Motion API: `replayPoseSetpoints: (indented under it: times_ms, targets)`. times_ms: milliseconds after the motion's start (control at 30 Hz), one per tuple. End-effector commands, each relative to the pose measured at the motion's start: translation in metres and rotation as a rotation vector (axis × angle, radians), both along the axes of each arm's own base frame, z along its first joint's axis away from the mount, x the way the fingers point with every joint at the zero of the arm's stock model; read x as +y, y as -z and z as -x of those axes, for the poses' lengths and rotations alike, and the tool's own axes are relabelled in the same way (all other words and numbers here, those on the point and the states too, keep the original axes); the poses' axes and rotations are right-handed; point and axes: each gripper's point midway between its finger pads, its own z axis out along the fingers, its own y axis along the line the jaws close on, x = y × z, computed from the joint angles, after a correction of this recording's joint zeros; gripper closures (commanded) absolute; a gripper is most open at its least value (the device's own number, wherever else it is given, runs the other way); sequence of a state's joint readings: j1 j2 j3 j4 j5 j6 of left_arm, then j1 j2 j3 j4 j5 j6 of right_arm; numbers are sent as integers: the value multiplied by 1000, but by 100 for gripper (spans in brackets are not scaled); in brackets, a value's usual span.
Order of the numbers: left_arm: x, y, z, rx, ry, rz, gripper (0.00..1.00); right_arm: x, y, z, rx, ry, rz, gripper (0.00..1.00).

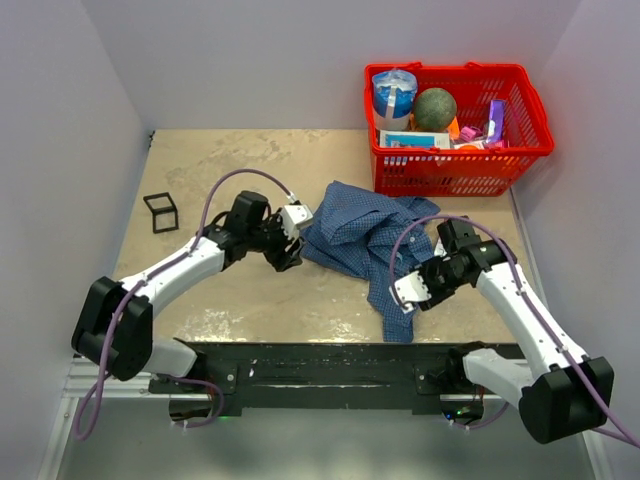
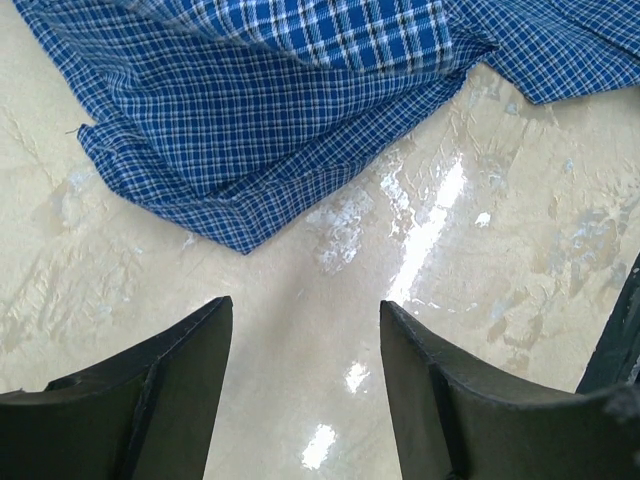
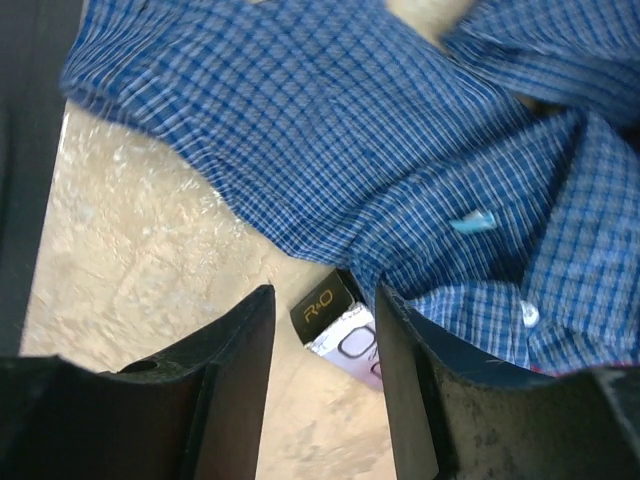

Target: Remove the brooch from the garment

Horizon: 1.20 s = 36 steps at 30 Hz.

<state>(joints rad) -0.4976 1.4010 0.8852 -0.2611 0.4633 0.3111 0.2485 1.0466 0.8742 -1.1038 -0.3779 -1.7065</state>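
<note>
The garment [image 1: 360, 225] lies crumpled approx. in the middle of the table [image 1: 220, 170], just in front of the red basket [image 1: 450, 170]. L pincer [image 2: 305, 305] is wide with nothing between, over bare table, near a folded edge of the garment. R pincer [image 3: 325, 290] is apart too, w/ nothing gripped, above the garment's edge and a small black tag [image 3: 320, 302]. The brooch I can make out; a small teal piece on the garment.

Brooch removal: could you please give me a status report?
Left gripper open, empty, over table beside shirt. Right gripper open at crumpled shirt's edge. Brooch visible, a small teal piece on the shirt.
</note>
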Motion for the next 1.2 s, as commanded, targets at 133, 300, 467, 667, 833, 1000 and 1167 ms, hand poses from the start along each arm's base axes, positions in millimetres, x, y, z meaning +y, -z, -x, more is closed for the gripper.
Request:
replayPoseSetpoints:
  times_ms: [133,300,467,667,833,1000,1167]
  targets:
    - [16,-9,-2,-42,-45,-5,35,-4,34,-13,-78,-299,141,51]
    - [24,-11,-2,-86,-37,-41,35,-14,51,-36,-122,-297,244,52]
    - [25,-12,3,-87,-22,-40,35,-8,50,-47,-208,-326,239,52]
    - [23,-10,8,-75,-2,-28,35,-21,66,-54,-251,-323,326,54]
    - [17,-7,13,-69,44,-17,35,-20,68,-68,-325,-259,325,69]
    - [5,3,30,-64,149,-11,35,11,28,-87,-413,-140,164,90]
    - [-3,9,38,-83,217,-18,36,55,-59,-88,-347,-11,-123,100]
